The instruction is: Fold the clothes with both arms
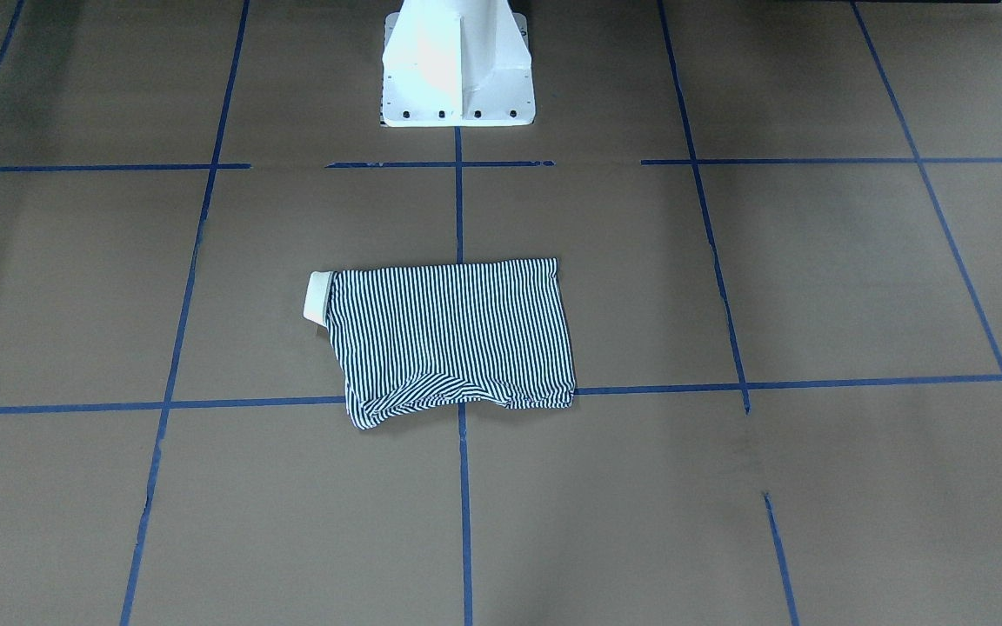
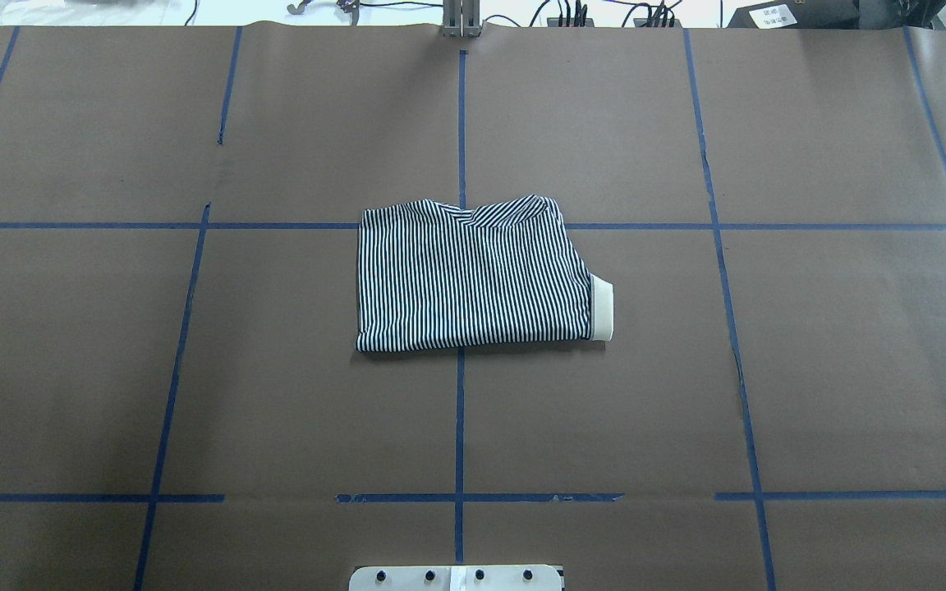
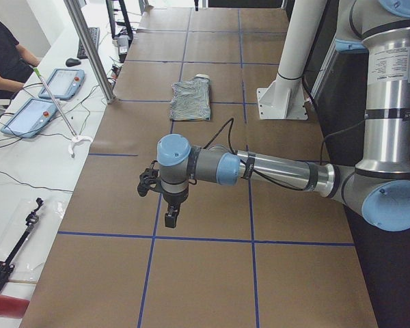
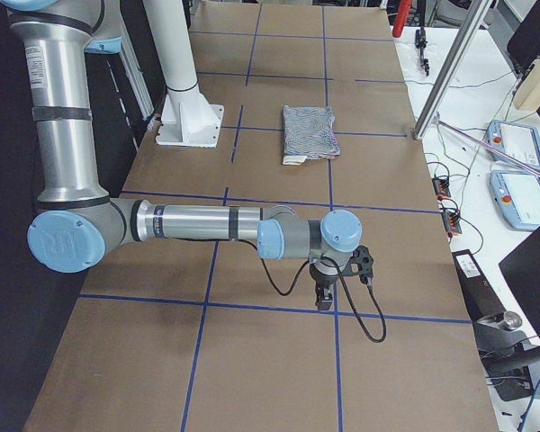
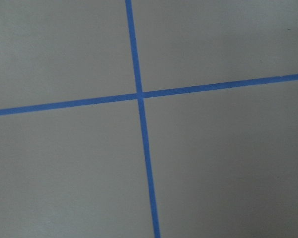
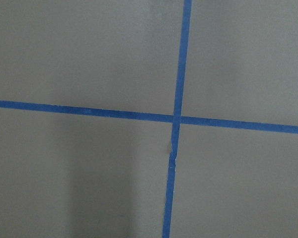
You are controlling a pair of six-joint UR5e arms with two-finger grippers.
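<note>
The striped shirt (image 2: 473, 275) lies folded into a compact rectangle at the table's middle, its cream collar (image 2: 602, 308) sticking out on one side; it also shows in the front view (image 1: 453, 335) and small in both side views (image 3: 191, 100) (image 4: 309, 133). Neither arm touches it. My left arm's gripper (image 3: 169, 205) hangs over bare table far from the shirt, seen only from the left end. My right arm's gripper (image 4: 326, 292) hangs likewise, seen mainly from the right end. I cannot tell whether either is open or shut. Both wrist views show only brown table and blue tape.
Blue tape lines (image 2: 460, 410) grid the brown table. The white pedestal base (image 1: 457, 65) stands at the robot's edge. Tablets (image 3: 34, 113) and cables lie on the white bench beyond the table, where a person (image 3: 3, 55) sits.
</note>
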